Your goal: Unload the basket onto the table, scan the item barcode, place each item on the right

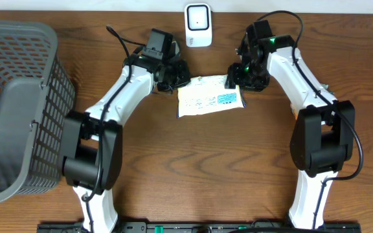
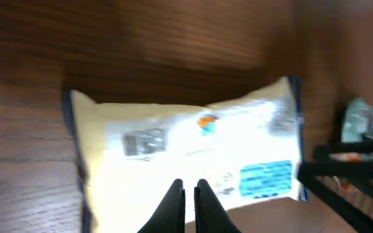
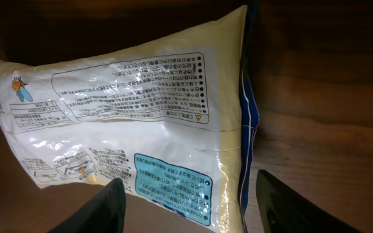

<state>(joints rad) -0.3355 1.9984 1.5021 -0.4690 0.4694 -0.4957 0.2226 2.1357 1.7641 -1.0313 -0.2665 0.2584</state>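
The packet (image 1: 210,98) is laid print-up on the counter (image 1: 193,168), scanner (image 1: 198,26) at 12 o'clock, for reading; left gripper (image 2: 188,191) closed together at its 10 o'clock, right gripper (image 3: 196,207) spread at 2 o'clock

The packet (image 3: 141,110) is flat and cream-white, its printed side up, with black text, a blue panel and a blue-edged end seam. That seam sits between the spread right fingers (image 3: 112,210). Its far long edge meets the closed left fingers (image 2: 173,207). The white scanner (image 1: 198,24) stands beyond both, apart.
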